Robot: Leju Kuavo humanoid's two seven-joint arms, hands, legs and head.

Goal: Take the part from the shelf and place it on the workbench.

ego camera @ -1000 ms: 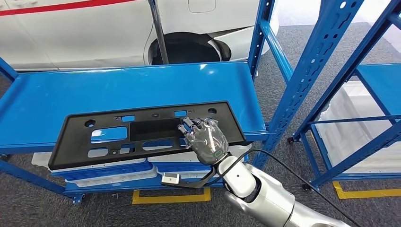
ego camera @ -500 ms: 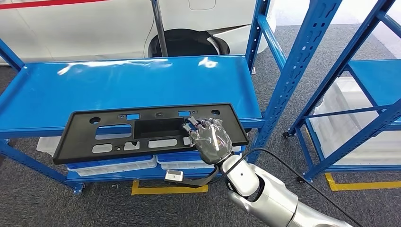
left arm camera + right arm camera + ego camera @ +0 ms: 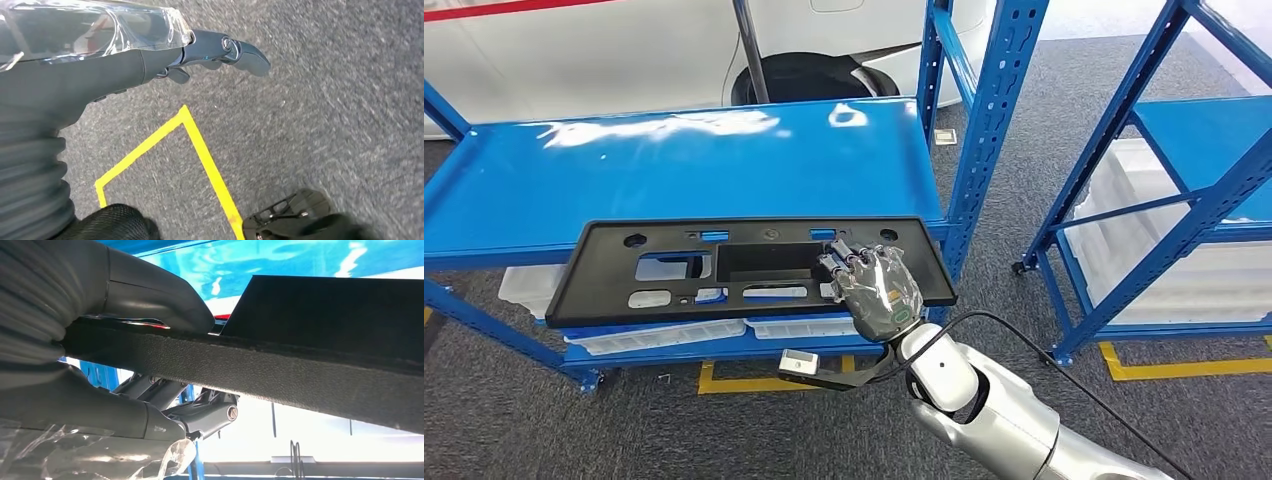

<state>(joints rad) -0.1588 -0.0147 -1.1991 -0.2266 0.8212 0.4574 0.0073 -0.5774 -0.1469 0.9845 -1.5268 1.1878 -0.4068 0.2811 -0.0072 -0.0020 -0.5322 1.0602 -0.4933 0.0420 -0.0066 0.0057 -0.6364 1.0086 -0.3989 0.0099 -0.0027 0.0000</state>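
Head view: our right hand [image 3: 882, 295] grips the long black perforated plastic panel [image 3: 724, 272] near its right end.
Panel lies flat, long axis left–right, over the blue shelf's [image 3: 574, 190] front edge; our left hand [image 3: 150, 55] hangs with fingers apart, holding nothing.

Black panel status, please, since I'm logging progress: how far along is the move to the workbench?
Done: the right hand grips the black panel by its near edge, thumb and fingers on opposite faces in the right wrist view. In hand: the panel overhangs the blue shelf's front edge; whether it rests on the shelf, I cannot tell. The left hand hangs over the floor. Left: carrying it to the workbench and setting it down.
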